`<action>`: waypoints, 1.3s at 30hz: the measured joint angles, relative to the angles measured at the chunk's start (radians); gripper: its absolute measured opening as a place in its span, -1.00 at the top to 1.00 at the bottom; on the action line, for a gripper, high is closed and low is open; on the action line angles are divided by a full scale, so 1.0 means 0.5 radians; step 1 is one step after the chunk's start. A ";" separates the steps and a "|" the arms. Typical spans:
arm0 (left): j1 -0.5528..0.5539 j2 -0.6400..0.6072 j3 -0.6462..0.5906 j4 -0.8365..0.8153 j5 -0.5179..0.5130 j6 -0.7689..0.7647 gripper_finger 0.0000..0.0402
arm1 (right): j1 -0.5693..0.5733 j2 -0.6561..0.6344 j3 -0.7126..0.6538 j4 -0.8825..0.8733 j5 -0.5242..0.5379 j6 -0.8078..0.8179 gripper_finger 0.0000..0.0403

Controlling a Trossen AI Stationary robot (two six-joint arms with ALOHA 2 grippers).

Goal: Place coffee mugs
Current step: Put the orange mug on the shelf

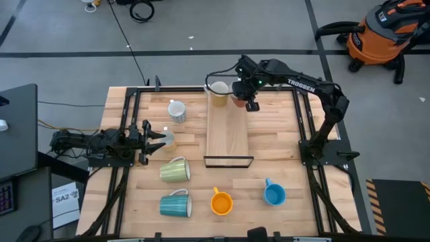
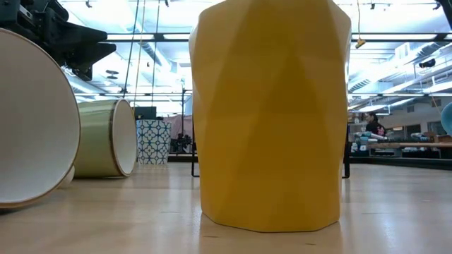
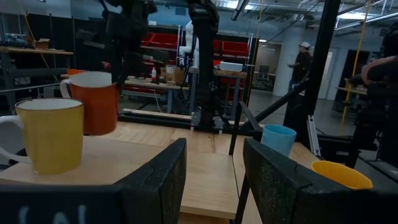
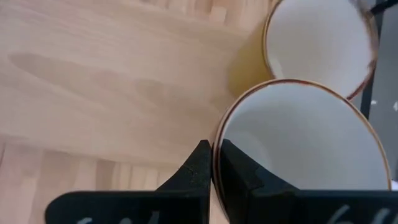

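Note:
A red-orange mug, white inside, is in my right gripper at the far end of the wooden board. It hangs next to a tan-yellow mug standing on the board. In the left wrist view the tan-yellow mug and the red-orange mug are side by side. My left gripper waits open at the table's left. A white mug stands upright left of the board. My right gripper pinches the red-orange mug's rim, one finger inside the mug and one outside. The fingers come from above, pointing down. The mug is upright; its base hangs above the board.
Toward the near edge, a pale green mug and a teal mug lie on their sides. An orange mug and a blue mug stand upright there. The board's middle and near end are bare. Black frame rails run along both table sides.

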 joint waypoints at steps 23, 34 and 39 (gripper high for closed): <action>0.001 0.000 0.000 0.000 0.001 0.001 0.17 | -0.044 0.000 -0.037 0.074 0.051 0.485 0.88; 0.000 0.000 0.000 0.000 0.000 0.001 0.17 | 0.038 0.000 -0.037 0.107 0.381 1.063 0.88; 0.000 0.000 0.000 0.000 0.000 0.000 0.17 | 0.043 -0.001 -0.037 0.159 0.400 1.287 0.88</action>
